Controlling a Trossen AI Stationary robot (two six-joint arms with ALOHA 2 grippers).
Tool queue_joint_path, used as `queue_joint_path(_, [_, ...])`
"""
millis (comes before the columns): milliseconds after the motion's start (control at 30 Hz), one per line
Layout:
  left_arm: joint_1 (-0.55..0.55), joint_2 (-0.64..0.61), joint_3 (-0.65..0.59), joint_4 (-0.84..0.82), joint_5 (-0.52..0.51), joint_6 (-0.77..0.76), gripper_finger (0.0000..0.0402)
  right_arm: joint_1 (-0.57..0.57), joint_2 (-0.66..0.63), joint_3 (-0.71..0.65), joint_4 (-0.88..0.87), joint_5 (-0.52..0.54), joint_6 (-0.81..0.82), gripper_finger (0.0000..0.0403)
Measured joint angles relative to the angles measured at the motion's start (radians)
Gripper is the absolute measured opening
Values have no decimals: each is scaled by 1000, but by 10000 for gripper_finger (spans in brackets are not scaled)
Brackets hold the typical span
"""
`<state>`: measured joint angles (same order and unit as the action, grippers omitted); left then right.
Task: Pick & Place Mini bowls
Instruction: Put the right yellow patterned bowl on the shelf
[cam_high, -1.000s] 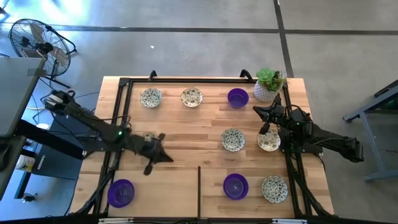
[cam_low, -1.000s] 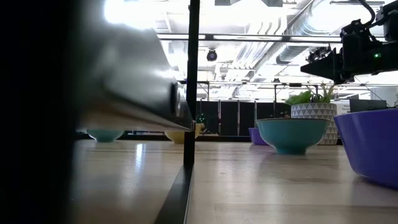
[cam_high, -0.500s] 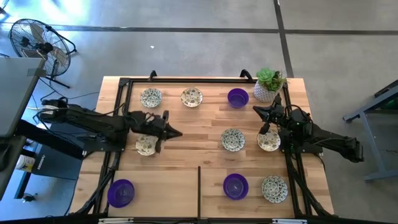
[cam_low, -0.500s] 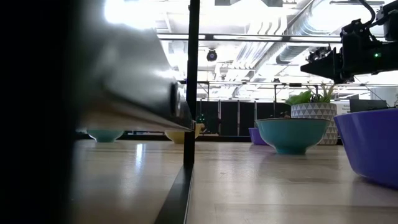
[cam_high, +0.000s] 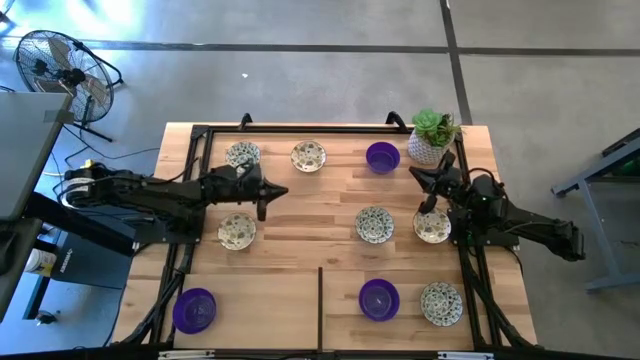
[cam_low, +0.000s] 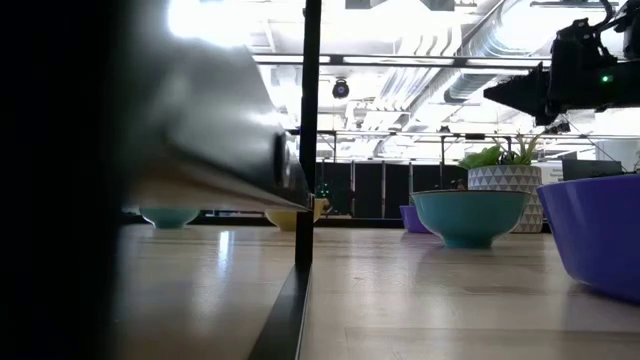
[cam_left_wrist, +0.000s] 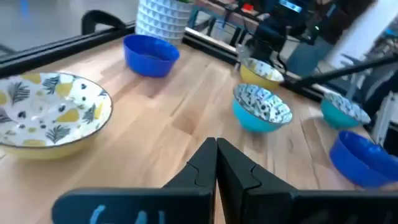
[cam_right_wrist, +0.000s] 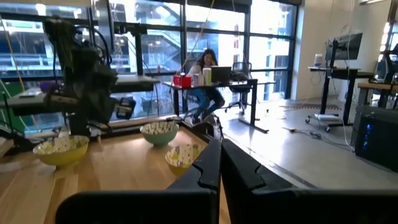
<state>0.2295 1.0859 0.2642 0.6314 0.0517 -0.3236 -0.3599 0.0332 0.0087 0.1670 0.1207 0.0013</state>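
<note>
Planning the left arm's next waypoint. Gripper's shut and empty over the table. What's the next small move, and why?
Probably open the left gripper first. Its fingers are pressed together and hold nothing, and it hangs over bare wood between the patterned bowl beside it and the patterned bowl at the far edge. Shut fingers cannot take a rim. The right gripper waits, shut, near the potted plant.

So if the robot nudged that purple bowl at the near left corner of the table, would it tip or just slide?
Probably slide. The purple bowl looks shallow and wide, so tipping seems unlikely. Its glossy finish and the smooth wooden table suggest little grip. It looks rigid, perhaps ceramic, so it could chip if knocked off the edge nearby.
</note>
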Motion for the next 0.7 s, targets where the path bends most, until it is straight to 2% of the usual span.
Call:
queue_joint_path(133, [0, 21, 1, 52, -62, 8, 0, 0, 0, 4, 33, 0, -4, 0])
queue_joint_path(300, [0, 18, 3, 134, -57, 120, 0, 3, 42, 71, -20, 5, 27, 0])
queue_joint_path(500, [0, 38, 2, 125, -57, 164, 0, 44, 198, 214, -216, 108, 67, 0])
queue_joint_path(700, [0, 47, 2, 134, -58, 197, 0, 143, 427, 386, -510, 237, 218, 0])
